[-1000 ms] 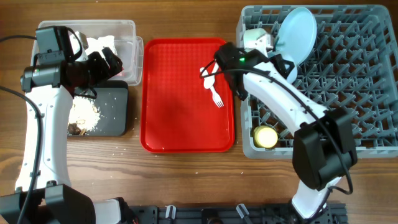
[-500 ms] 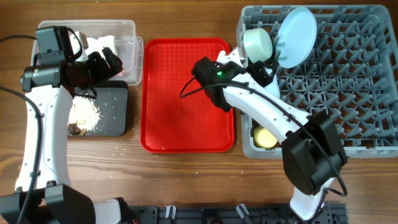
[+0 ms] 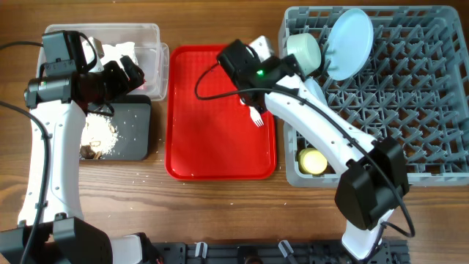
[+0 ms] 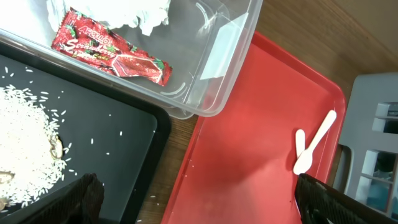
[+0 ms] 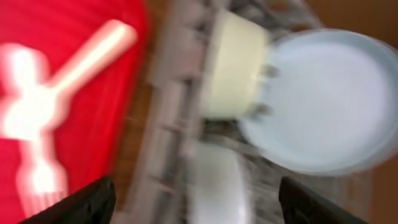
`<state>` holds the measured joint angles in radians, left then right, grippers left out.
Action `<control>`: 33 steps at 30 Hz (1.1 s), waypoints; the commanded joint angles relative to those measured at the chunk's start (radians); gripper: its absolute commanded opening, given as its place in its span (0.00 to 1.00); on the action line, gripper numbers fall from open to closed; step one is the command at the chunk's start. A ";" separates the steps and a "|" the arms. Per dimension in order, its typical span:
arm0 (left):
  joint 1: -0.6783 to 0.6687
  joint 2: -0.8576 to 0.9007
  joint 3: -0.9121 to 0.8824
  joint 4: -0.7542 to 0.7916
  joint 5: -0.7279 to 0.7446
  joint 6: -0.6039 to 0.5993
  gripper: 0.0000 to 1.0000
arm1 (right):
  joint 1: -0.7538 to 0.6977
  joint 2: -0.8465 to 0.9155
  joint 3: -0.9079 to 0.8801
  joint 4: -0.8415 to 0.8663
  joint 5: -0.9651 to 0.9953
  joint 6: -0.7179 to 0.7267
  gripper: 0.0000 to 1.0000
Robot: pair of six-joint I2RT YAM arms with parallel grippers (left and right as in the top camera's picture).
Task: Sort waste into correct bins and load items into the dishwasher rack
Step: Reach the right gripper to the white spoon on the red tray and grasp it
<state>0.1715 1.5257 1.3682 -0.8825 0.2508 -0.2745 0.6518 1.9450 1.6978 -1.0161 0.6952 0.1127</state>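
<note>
Left claw, right claw agape; wrapper in tub, rice in black tray.

Left arm: along left edge
Left gripper: spread wide, empty
Right arm: stretched toward far edge
Right gripper: spread wide, empty

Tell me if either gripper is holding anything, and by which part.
Nothing is held. The left gripper and right gripper are both open and empty; the fork and spoon lie on the red tray.
</note>
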 commanded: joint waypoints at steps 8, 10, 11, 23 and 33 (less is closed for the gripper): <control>0.005 -0.005 0.012 0.002 -0.010 0.010 1.00 | -0.002 0.025 -0.042 0.357 -0.535 0.423 0.59; 0.005 -0.005 0.012 0.002 -0.010 0.009 1.00 | -0.005 0.063 -0.049 0.392 -0.515 0.496 0.59; 0.005 -0.005 0.012 0.002 -0.010 0.009 1.00 | -0.008 0.087 -0.049 0.402 -0.514 0.518 0.59; 0.005 -0.005 0.012 0.002 -0.010 0.010 1.00 | -0.150 0.225 -0.049 0.380 -0.644 0.732 0.55; 0.005 -0.005 0.012 0.002 -0.010 0.010 1.00 | -0.151 0.237 -0.049 0.378 -0.620 0.733 0.52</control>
<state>0.1715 1.5257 1.3682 -0.8825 0.2508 -0.2745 0.4965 2.1471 1.6489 -0.6315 0.0700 0.8272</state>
